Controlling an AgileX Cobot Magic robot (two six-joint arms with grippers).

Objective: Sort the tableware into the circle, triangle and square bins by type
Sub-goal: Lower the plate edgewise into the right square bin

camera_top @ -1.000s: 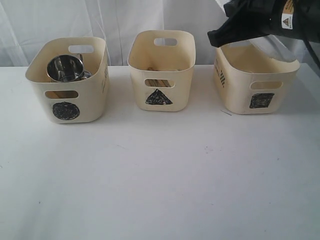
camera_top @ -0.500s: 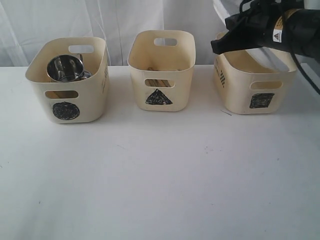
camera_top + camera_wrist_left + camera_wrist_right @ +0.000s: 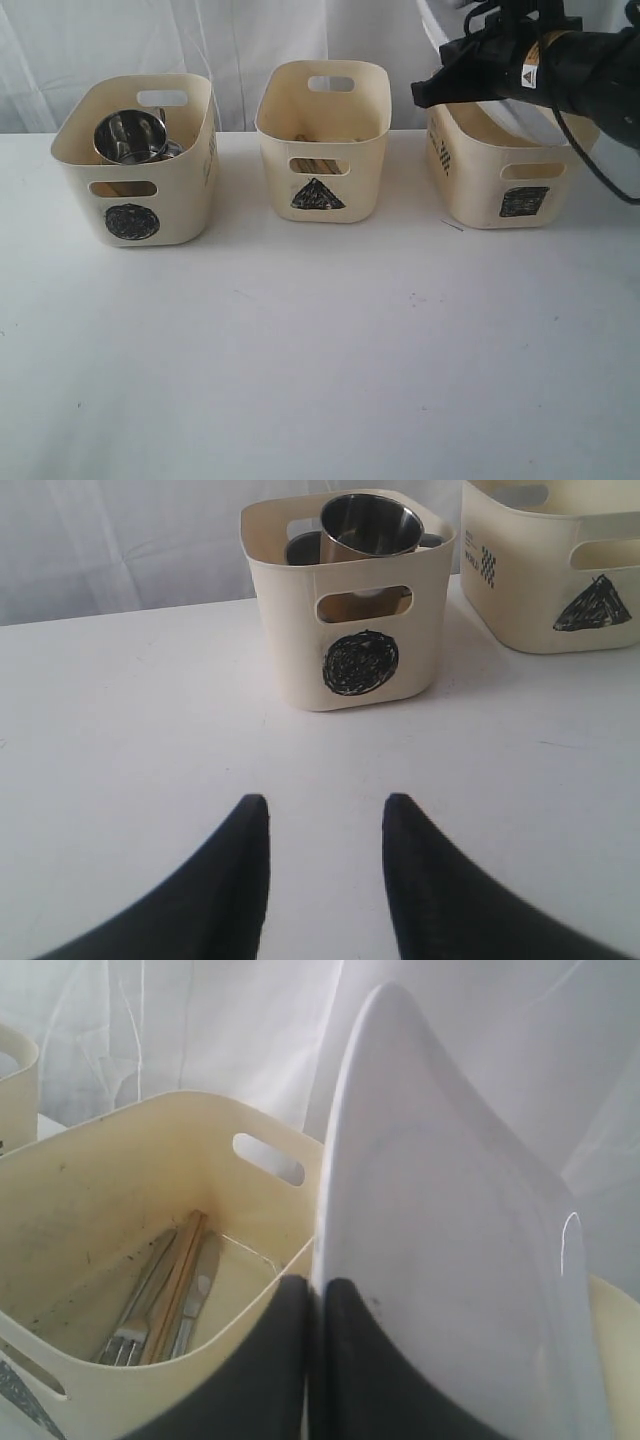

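My right gripper [image 3: 318, 1285] is shut on the rim of the large white plate [image 3: 440, 1210], which stands on edge. In the exterior view that gripper [image 3: 428, 90] hangs above the near-left rim of the square bin [image 3: 510, 170]. The triangle bin [image 3: 322, 140] holds a fork [image 3: 130, 1330], wooden chopsticks [image 3: 175, 1280] and a knife [image 3: 195, 1295]. Two steel mugs [image 3: 128, 135] sit in the circle bin [image 3: 135, 170]. My left gripper [image 3: 325, 805] is open over bare table, well short of the circle bin [image 3: 345, 630], and is outside the exterior view. The bowls and spoon are hidden.
The three tubs stand in a row at the back of the white table [image 3: 320, 340], in front of a white curtain [image 3: 240, 40]. A black cable [image 3: 590, 160] from the right arm loops down beside the square bin.
The right arm has dropped lower over the square bin and its wrist has turned, with the plate still held. The bins and mugs have not moved.
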